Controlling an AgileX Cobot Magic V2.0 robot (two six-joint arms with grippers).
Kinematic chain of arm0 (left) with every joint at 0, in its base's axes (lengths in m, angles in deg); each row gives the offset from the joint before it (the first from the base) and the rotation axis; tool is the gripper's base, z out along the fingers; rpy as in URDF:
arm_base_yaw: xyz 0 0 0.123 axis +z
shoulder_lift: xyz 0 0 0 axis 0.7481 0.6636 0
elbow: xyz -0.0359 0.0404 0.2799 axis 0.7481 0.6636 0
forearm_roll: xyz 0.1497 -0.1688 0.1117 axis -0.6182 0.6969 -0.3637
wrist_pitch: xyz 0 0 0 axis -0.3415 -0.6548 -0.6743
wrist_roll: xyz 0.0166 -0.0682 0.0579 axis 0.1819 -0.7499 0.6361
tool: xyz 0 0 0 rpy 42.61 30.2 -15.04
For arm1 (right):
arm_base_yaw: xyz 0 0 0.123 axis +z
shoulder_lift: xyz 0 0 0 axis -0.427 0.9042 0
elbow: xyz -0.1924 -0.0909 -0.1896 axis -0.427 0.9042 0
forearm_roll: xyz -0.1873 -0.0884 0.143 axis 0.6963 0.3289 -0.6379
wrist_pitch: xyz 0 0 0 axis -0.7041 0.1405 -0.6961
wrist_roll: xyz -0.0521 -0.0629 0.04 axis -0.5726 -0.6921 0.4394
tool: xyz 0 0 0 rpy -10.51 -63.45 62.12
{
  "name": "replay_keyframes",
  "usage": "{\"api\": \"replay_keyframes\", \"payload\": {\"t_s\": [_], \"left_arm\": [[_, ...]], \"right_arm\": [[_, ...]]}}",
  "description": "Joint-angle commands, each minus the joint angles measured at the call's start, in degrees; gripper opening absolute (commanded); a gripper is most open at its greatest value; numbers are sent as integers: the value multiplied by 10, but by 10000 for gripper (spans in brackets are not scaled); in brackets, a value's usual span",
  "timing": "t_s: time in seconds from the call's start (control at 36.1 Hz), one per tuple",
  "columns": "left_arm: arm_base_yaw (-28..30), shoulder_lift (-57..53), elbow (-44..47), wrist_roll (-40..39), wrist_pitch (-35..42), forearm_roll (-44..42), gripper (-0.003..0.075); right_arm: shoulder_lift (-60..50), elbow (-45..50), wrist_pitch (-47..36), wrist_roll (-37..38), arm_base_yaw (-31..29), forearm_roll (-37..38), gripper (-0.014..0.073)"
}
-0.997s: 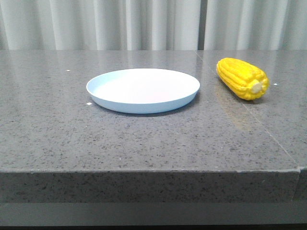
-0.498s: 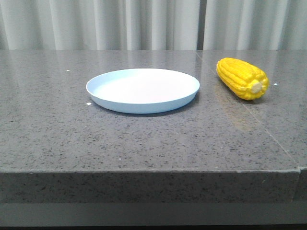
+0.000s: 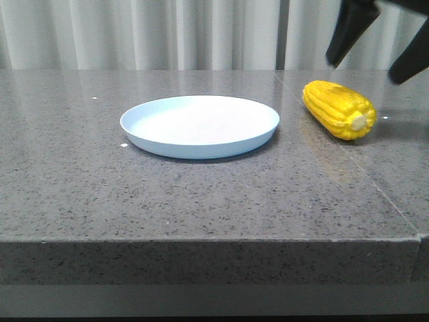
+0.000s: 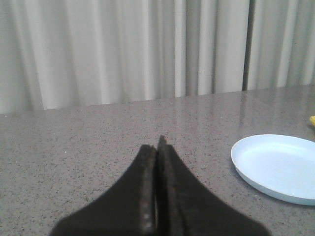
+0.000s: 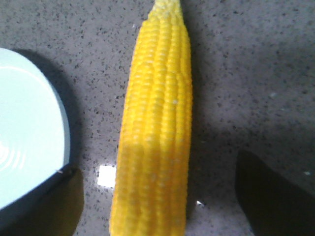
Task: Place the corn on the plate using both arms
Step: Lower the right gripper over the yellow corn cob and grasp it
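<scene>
The yellow corn point(image 3: 338, 109) lies on the grey stone table to the right of the pale blue plate point(image 3: 200, 125), its pale cut end toward me. My right gripper point(image 3: 375, 54) hangs open just above the corn, its two black fingers spread wide. In the right wrist view the corn point(image 5: 155, 142) lies lengthwise between the spread fingertips point(image 5: 268, 201), untouched, with the plate's rim point(image 5: 61, 123) beside it. My left gripper point(image 4: 157, 147) is shut and empty over bare table, away from the plate point(image 4: 278, 167); it is out of the front view.
The table's front edge point(image 3: 201, 240) runs across the front view. A seam in the stone point(image 3: 365, 171) runs under the corn toward the front right. Pale curtains point(image 3: 167, 33) hang behind the table.
My right gripper has come into the front view at the upper right and now hangs over the corn. The corn and the plate have not moved.
</scene>
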Motion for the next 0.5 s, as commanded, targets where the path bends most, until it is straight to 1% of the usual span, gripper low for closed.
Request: {"api": "replay_keyframes", "payload": {"t_s": [0.0,0.25,0.3,0.36,0.47], "left_arm": [[0,5,-16,-5,47,-2,-20],[0,5,-16,-5,47,-2,-20],[0,5,-16,-5,47,-2,-20],[0,5,-16,-5,47,-2,-20],[0,5,-16,-5,47,-2,-20]], "right_arm": [[11,-40,-6,-6,9,-15,642],[35,-43,-14,-6,16,-16,636],[36,-43,-14,-6,16,-16,601],[36,-43,-12,-6,16,-16,539],[36,-45,-10,-6,16,-16,370]]}}
